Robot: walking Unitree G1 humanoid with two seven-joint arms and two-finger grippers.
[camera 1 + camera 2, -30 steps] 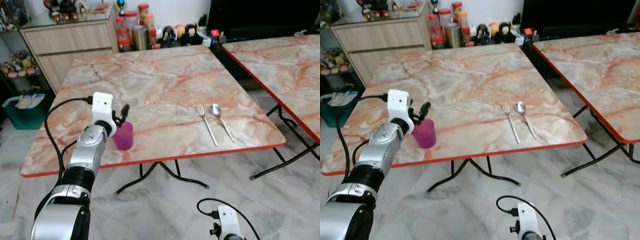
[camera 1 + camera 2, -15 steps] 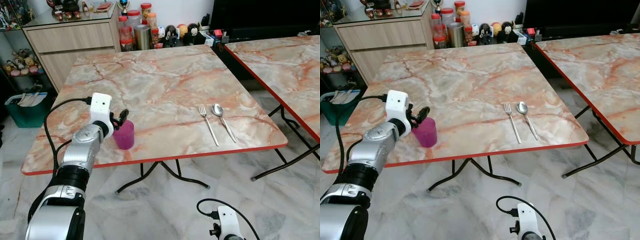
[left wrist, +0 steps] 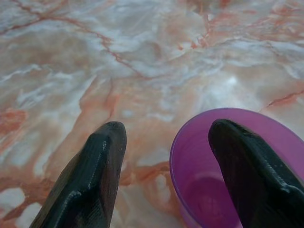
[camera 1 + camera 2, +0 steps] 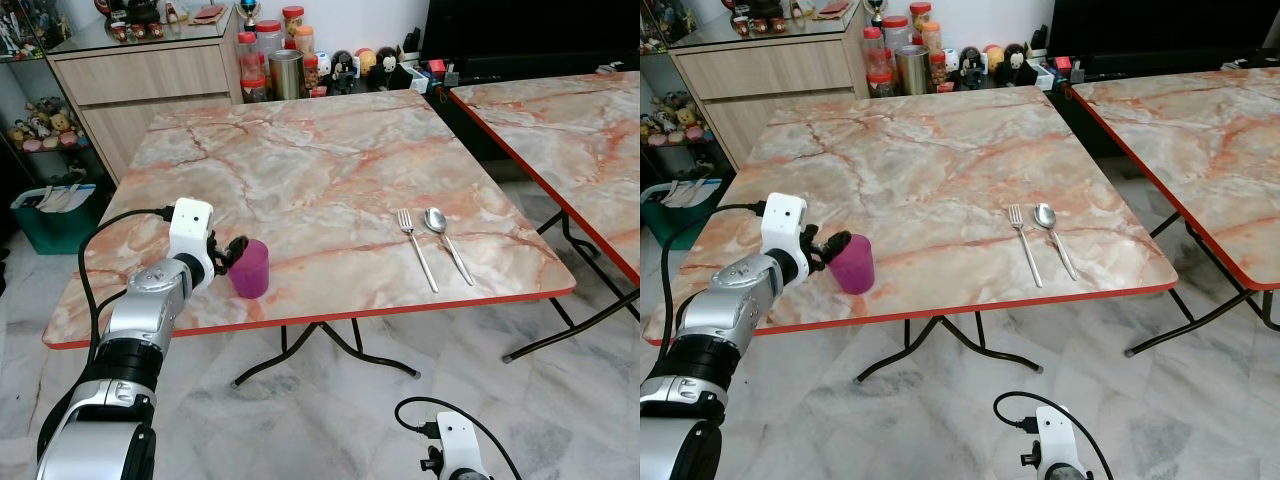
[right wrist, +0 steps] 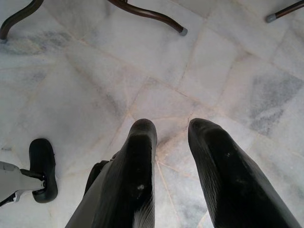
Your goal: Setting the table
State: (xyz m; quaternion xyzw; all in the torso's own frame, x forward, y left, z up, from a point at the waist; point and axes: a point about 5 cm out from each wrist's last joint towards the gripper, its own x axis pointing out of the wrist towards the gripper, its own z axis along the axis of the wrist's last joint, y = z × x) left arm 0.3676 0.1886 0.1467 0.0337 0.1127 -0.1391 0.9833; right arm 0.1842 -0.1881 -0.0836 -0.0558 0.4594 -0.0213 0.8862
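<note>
Marble table (image 4: 300, 170): left gripper (image 3: 166, 156) apparently parted beside purple cup (image 4: 249, 268), fork (image 4: 416, 248) well apart.

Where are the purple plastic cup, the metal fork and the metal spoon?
Purple plastic cup (image 4: 249, 270), left eye view, outer wall.
Metal fork (image 4: 418, 250), left eye view, mid-handle.
Metal spoon (image 4: 435, 220), left eye view, bowl.

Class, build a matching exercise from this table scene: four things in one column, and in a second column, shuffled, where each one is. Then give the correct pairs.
Things:
1. purple cup
2. fork
3. spoon
4. right gripper

Places:
A. low over the marble floor
B. near the table's front edge on the robot's left, by the left gripper
C. nearest the table's right edge
D. just left of the spoon

Pairs: 1-B, 2-D, 3-C, 4-A
</note>
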